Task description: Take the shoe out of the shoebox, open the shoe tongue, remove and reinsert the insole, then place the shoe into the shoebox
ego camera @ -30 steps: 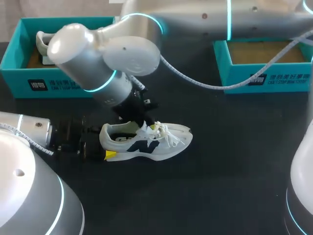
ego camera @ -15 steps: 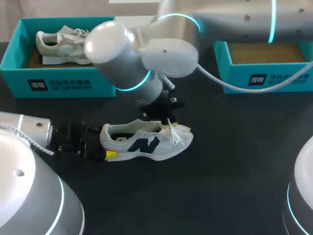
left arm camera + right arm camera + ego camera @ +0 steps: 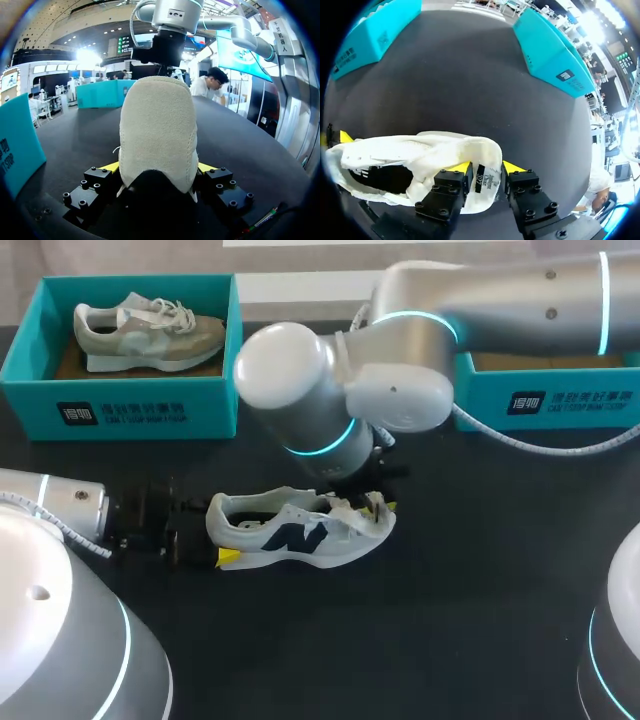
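left hand (image 3: pixel 157 167) is clamping shoe (image 3: pixel 300 535) heel from both sides | right hand (image 3: pixel 487 170) is pinching tongue (image 3: pixel 481 179), fingers narrow | shoe is resting on counter (image 3: pixel 480 570)

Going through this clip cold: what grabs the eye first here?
A white sneaker lies mid-table, gripped at both ends: the left gripper clamps its heel, and the right gripper pinches its tongue. At the far left, a teal shoebox holds a beige sneaker.

shoe (image 3: pixel 157 130): heel fuzzy, suede-like cloth, matt; upper smooth white cloth
table (image 3: pixel 480 580): black, matt, faintly grained
right arm (image 3: pixel 300 380): smooth glossy grey shell
shoebox (image 3: pixel 130 415): matt teal card
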Action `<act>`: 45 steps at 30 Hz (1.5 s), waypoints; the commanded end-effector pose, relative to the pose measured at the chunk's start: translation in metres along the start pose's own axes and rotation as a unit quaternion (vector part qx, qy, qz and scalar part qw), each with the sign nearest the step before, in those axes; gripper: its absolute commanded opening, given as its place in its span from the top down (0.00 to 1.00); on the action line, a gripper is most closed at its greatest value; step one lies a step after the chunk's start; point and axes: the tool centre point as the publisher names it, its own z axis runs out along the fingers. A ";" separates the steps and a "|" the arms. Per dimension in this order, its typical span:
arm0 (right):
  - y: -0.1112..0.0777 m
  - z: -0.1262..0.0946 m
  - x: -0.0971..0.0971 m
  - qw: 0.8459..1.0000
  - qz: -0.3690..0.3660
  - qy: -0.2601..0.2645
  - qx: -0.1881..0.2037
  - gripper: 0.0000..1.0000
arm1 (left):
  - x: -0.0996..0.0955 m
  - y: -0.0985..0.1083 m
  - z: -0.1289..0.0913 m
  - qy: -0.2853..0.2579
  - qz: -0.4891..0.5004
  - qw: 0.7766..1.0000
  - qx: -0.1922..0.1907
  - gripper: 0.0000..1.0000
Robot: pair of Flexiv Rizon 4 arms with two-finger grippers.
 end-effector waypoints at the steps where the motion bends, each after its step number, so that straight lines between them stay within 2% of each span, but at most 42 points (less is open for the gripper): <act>1: -0.002 -0.003 -0.012 1.000 0.003 -0.013 -0.002 0.00 | 0.002 0.006 0.004 -0.001 0.000 1.000 0.001 1.00; 6: 0.000 -0.016 -0.018 1.000 0.010 -0.010 -0.007 0.00 | 0.002 0.006 0.004 -0.001 0.000 1.000 0.001 1.00; 13: 0.003 -0.051 -0.022 0.999 0.020 0.014 -0.037 0.00 | 0.002 0.006 0.004 -0.001 0.000 1.000 0.001 1.00; 18: 0.008 -0.088 -0.024 0.998 0.019 0.023 -0.063 0.00 | 0.002 0.006 0.004 -0.001 0.000 1.000 0.001 1.00; 25: 0.020 -0.138 -0.018 0.991 -0.027 0.095 -0.089 0.00 | 0.002 0.006 0.004 -0.001 0.000 1.000 0.001 1.00; 31: 0.033 -0.166 0.005 0.970 -0.112 0.179 -0.121 0.00 | 0.002 0.006 0.004 -0.001 0.000 1.000 0.001 1.00; 33: 0.037 -0.172 0.016 0.959 -0.156 0.203 -0.126 0.00 | 0.002 0.006 0.004 -0.001 0.000 1.000 0.001 1.00; 34: 0.040 -0.176 0.021 0.952 -0.177 0.215 -0.131 0.00 | 0.002 0.006 0.004 -0.001 0.000 1.000 0.001 1.00; 39: 0.045 -0.197 0.055 0.893 -0.323 0.276 -0.148 0.02 | 0.002 0.006 0.004 -0.001 0.000 1.000 0.001 1.00; 40: 0.046 -0.201 0.061 0.883 -0.341 0.288 -0.148 0.42 | 0.002 0.006 0.004 -0.001 0.000 1.000 0.001 1.00; 41: 0.046 -0.204 0.066 0.870 -0.363 0.299 -0.147 0.69 | 0.002 0.006 0.004 -0.001 0.000 1.000 0.001 1.00; 42: 0.046 -0.206 0.072 0.861 -0.382 0.304 -0.143 0.85 | 0.002 0.006 0.004 -0.001 0.000 1.000 0.001 1.00; 43: 0.046 -0.208 0.076 0.853 -0.398 0.307 -0.139 1.00 | 0.002 0.006 0.004 -0.001 0.000 1.000 0.001 1.00; 45: 0.044 -0.212 0.086 0.829 -0.431 0.328 -0.138 1.00 | 0.002 0.006 0.004 -0.001 0.000 1.000 0.001 1.00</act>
